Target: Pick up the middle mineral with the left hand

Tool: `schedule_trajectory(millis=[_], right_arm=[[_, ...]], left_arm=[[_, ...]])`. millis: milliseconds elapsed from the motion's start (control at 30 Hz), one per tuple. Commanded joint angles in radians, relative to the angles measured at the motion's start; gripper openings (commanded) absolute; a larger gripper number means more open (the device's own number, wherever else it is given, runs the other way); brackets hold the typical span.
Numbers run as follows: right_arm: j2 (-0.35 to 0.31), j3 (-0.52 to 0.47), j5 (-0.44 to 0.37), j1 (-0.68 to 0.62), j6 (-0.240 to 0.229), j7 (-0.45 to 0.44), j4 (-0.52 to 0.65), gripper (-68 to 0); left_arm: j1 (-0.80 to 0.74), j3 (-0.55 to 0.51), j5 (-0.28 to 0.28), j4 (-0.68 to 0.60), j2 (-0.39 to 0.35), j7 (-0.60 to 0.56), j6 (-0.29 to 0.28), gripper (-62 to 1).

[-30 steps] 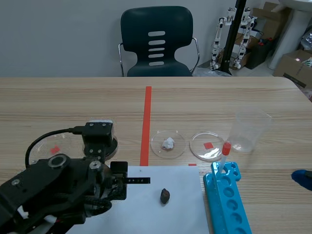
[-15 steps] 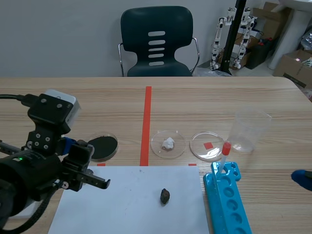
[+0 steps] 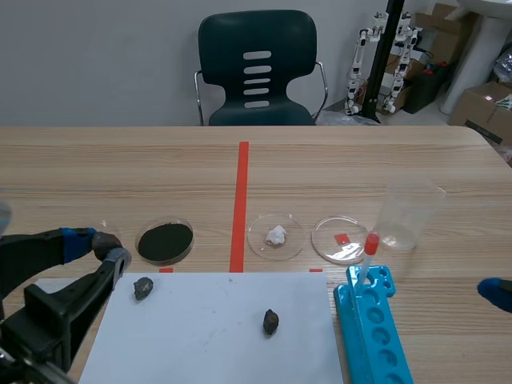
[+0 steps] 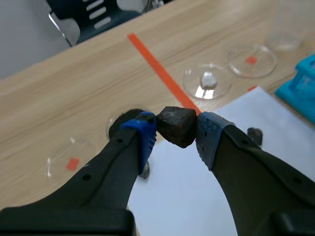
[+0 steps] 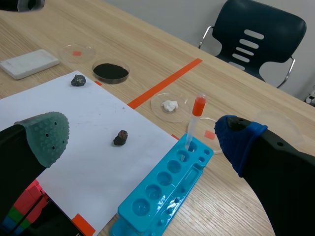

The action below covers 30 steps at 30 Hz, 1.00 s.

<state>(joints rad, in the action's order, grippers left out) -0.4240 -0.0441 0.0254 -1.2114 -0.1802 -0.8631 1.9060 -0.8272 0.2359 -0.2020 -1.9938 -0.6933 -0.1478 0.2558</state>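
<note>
Paper (image 3: 208, 344) bearing 2 rocks (image 3: 143, 287) (image 3: 271, 322) lies under left claw (image 4: 178, 132) clenched on mineral (image 4: 174, 122); right claw (image 5: 142, 135) released.

Table (image 3: 120, 176): light wood, spanning the frame.
Paper (image 3: 208, 344): white sheet, lay lower centre.
Dishes: black-powder dish (image 3: 165, 240) sat left of centre; white-lump dish (image 3: 276, 236) centre; clear dish (image 3: 340, 239) right of it.
Beaker (image 3: 410, 213): clear, stood right.
Rack (image 3: 376, 332): blue, lower right.

a long, light wooden table (image 3: 384, 160) runs across a plain room. behind it, against a pale grey wall (image 3: 96, 56), stands a dark chair (image 3: 258, 72) with a slotted back and metal legs. in the far right corner are cardboard boxes (image 3: 488, 108) and small white robot figures (image 3: 357, 68) beside a black pole (image 3: 393, 24). the light is even.
</note>
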Motion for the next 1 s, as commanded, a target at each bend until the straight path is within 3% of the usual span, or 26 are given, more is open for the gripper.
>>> schedule_trajectory(millis=[0,267,967], right_arm=[[-0.003,-0.002,-0.01,0.001,0.0,-0.011,0.01,-5.4],[-0.003,-0.002,-0.01,0.001,0.0,-0.011,0.01,-5.4],[-0.003,-0.002,-0.01,0.001,0.0,-0.011,0.01,-5.4]], left_arm=[[-0.018,0.004,0.002,-0.034,0.005,-0.035,-0.001,-52.4],[-0.042,0.004,0.013,-0.159,0.006,-0.043,-0.009,-52.4],[-0.042,0.004,0.012,-0.162,0.006,-0.042,-0.008,-52.4]])
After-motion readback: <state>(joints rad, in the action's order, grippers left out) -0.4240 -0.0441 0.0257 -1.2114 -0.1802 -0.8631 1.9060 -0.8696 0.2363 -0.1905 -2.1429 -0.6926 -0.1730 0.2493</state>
